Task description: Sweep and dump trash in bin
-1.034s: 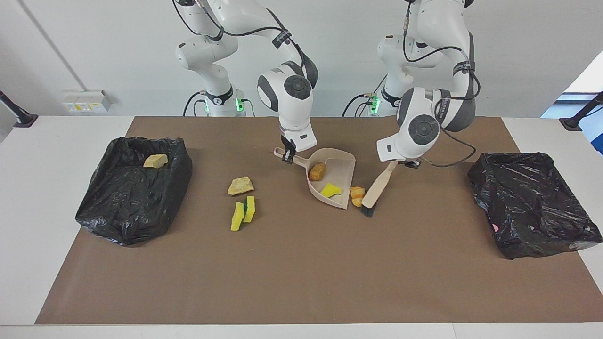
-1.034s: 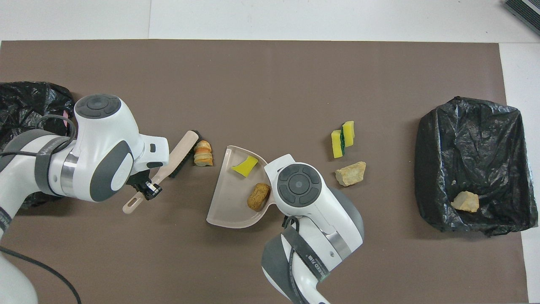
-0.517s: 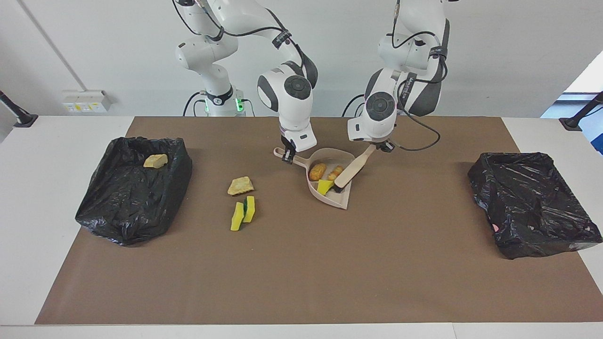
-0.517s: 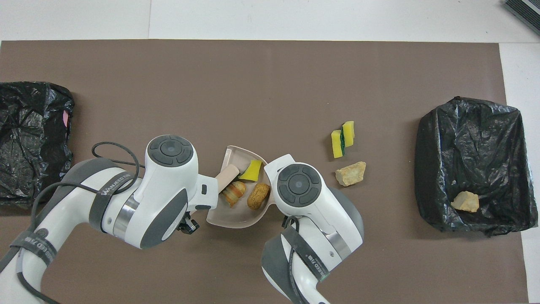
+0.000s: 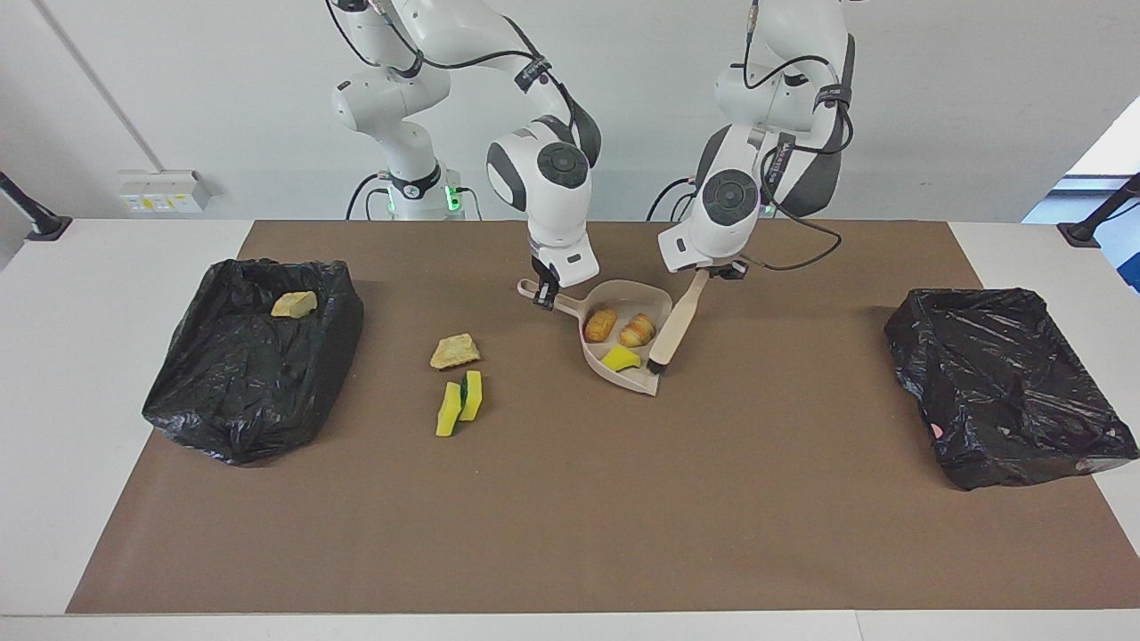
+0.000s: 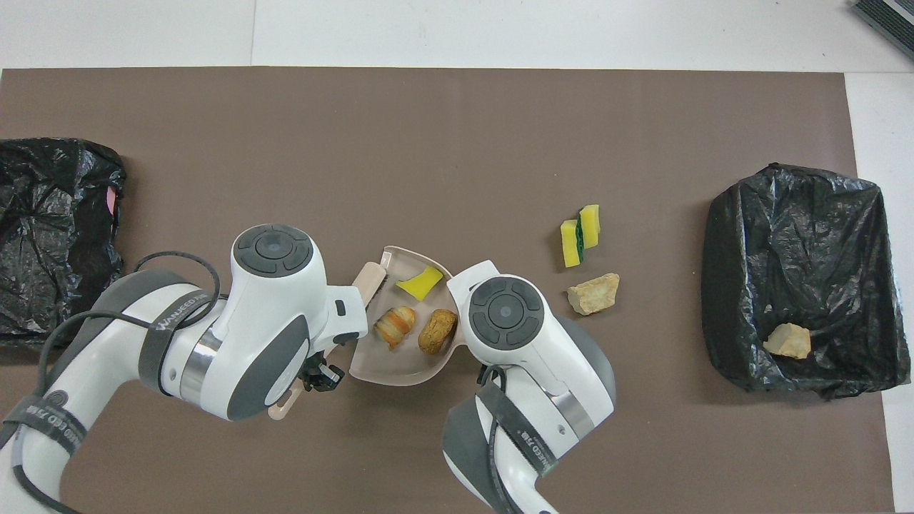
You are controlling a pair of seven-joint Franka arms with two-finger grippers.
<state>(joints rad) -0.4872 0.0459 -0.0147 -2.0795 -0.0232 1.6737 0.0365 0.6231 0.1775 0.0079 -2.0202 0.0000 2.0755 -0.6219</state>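
Three trash chunks (image 5: 621, 338) sit in the dustpan (image 5: 655, 307), three more on the counter (image 5: 570, 499) toward the right arm's end, one in a bin (image 5: 254, 374). Right gripper (image 5: 544, 296) fingers clamp the dustpan handle; left gripper (image 5: 717, 271) fingers clamp the brush (image 5: 673, 329).

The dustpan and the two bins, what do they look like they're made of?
The dustpan looks like matte beige moulded plastic: smooth, one even colour, thin rim. Each bin, one at the right arm's end and one at the left arm's end, shows only a crinkled, glossy black plastic liner; what lies under it is hidden.
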